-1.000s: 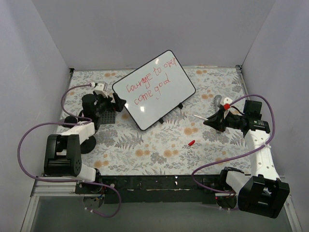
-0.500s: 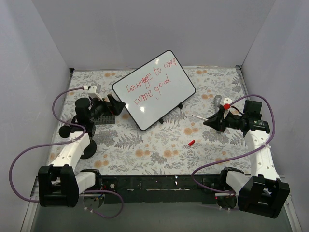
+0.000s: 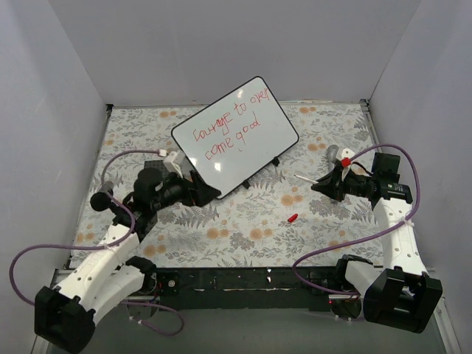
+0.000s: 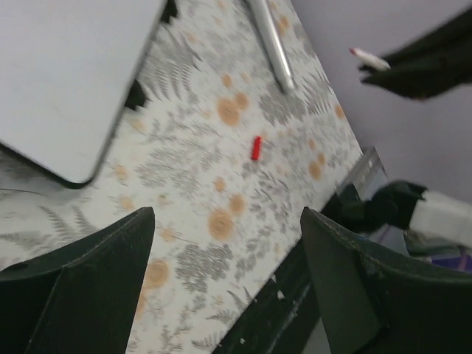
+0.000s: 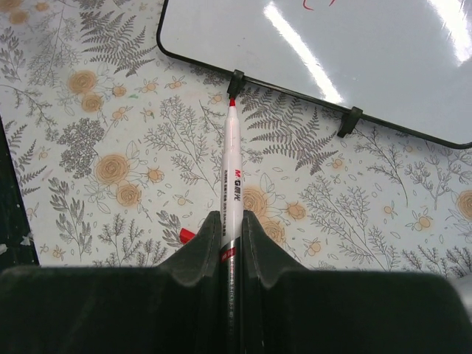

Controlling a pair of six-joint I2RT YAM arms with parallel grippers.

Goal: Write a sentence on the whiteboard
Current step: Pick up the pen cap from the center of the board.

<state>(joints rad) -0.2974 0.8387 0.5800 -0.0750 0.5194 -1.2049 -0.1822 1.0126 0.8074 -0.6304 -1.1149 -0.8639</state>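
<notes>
Glossy rounded-corner whiteboard [image 3: 243,147] far-centre, red handwritten sentence [image 3: 228,125] slanted; right gripper [image 5: 231,221] clamped on slim white marker [image 5: 234,162]; left gripper [image 4: 225,221] fingers wide apart, empty.

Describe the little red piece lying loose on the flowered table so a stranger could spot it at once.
Start at the whiteboard standing on the flowered table. From its near corner, look toward the right arm's base: the red piece, likely a pen cap, lies alone on the cloth. It is solid bright red and stubby, unlike the pale orange printed flowers around it.
</notes>
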